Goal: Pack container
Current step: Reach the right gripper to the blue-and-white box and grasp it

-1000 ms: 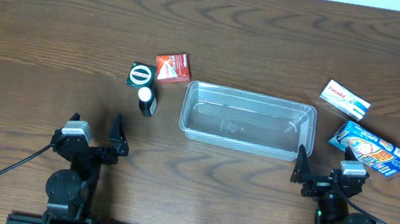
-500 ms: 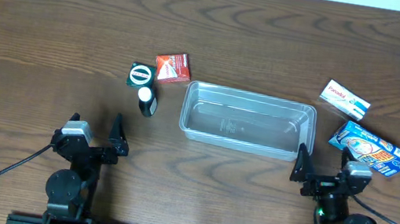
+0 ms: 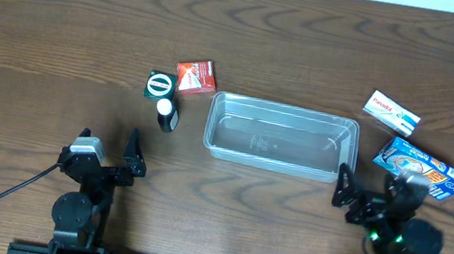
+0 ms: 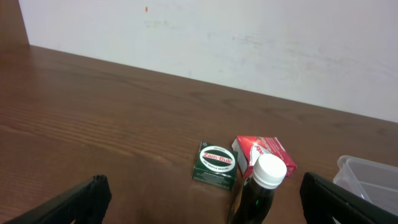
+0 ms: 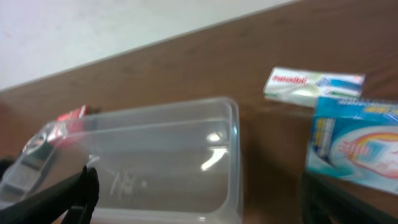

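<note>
Sitting near the middle of the worktop (image 3: 62, 21), a little toward its right edge, the container (image 3: 280, 137) lies with its long sides parallel to the near edge. It is clear plastic, and the wood grain shows through its base.

The left end effector (image 3: 106, 150) hovers over the near-left part of the worktop. Its fingers are spread wide with nothing between them. Its wrist camera looks out between the fingers at three small things grouped beside the container's left end. These are a dark bottle (image 3: 166, 114) with a white cap standing upright, a flat green pack (image 3: 159, 85) just behind it, and a red box (image 3: 196, 76) just beside the pack, toward the far edge.

The right end effector (image 3: 367, 195) is over the near-right part of the worktop, also spread wide and gripping nothing. One finger is close to the container's near-right corner, but I cannot tell whether they touch. Its wrist view is blurred, yet it shows the container's right end ahead.

A blue box (image 3: 421, 169) lies toward the right edge, near the right end effector's other finger. A white box (image 3: 391, 113) lies just beyond it toward the far-right corner.
</note>
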`<state>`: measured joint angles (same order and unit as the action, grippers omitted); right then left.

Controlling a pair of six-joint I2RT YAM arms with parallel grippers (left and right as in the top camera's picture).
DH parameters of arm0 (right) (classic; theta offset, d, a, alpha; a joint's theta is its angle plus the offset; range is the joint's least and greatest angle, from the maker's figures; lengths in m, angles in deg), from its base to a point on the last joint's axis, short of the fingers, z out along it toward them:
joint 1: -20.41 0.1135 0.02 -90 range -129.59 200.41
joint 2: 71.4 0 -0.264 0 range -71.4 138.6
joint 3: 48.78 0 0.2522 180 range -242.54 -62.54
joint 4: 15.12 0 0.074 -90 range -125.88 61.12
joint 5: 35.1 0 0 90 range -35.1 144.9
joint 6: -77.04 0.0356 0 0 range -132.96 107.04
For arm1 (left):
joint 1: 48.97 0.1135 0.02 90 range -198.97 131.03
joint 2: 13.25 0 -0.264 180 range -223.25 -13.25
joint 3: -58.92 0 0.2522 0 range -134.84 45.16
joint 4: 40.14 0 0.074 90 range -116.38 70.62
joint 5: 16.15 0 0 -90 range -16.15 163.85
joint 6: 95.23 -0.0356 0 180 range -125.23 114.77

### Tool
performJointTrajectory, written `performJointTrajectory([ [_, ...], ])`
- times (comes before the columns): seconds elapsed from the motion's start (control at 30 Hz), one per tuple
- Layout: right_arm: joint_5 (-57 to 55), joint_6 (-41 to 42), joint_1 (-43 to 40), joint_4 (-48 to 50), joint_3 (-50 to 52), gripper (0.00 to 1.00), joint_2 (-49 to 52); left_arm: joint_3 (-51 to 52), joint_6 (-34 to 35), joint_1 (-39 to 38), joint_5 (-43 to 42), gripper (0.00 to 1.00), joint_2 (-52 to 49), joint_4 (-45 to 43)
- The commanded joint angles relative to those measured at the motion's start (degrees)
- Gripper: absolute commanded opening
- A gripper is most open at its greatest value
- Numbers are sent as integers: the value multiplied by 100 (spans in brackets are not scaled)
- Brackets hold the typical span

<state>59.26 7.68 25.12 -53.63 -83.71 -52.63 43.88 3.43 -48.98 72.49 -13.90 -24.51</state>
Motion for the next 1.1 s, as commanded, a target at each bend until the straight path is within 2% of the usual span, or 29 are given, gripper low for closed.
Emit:
performJointTrajectory([
  [0.0,-579,-144,-57,-522,-1307,99,1014,105,-114,37,48,98,35,214],
  [0.17,-793,-450,-57,-1659,-3250,99,3016,105,-114,37,48,98,35,214],
  [0.3,-529,-555,-57,-2039,-4404,99,4275,105,-114,37,48,98,35,214],
  [0.43,131,-444,-57,-1888,-4747,99,5018,105,-114,37,48,98,35,214],
  [0.57,33,-629,-59,-1823,-4725,99,5508,105,-114,37,48,98,35,214],
  [0.7,-938,1104,-210,-2140,-4725,99,5746,105,-114,37,48,98,35,214],
  [0.8,-1770,2656,-372,-2682,-4725,93,5746,105,-114,37,48,98,35,216],
  [0.87,-2129,3440,-470,-3016,-4725,92,5748,105,-114,37,48,98,35,216],
  [1.0,-2688,4636,-549,-3545,-4723,99,5751,105,-114,37,48,98,35,216],
  [1.07,-2924,4983,-568,-3687,-4712,99,5751,105,-114,37,48,98,35,216],
])
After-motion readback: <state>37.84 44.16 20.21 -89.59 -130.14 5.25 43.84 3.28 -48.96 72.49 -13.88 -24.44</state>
